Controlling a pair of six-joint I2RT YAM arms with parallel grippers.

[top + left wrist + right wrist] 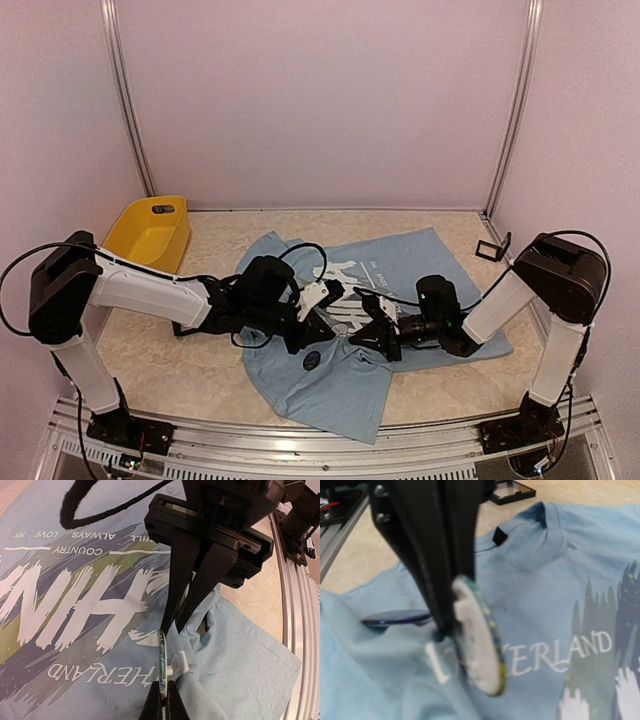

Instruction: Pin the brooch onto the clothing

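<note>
The clothing [400, 270], a light blue T-shirt with white lettering, lies spread on the table and is bunched where the arms meet [235, 660]. The brooch [162, 655], a round disc with a green-blue rim and a white back [477, 645], stands on edge over that fold. My left gripper [165, 692] is shut on its lower rim and shows from above in the right wrist view [442, 627]. My right gripper [172, 625] has its fingers pressed together, tips at the brooch's upper rim. Whether they pinch the brooch or the cloth does not show. Both grippers meet mid-shirt [322, 328] [360, 338].
A dark blue disc [313, 360] lies flat on the shirt just in front of the grippers [395, 617]. A yellow bin [150, 232] stands at the back left. A small black frame [492, 250] sits at the back right. The metal rail [295, 630] runs along the near edge.
</note>
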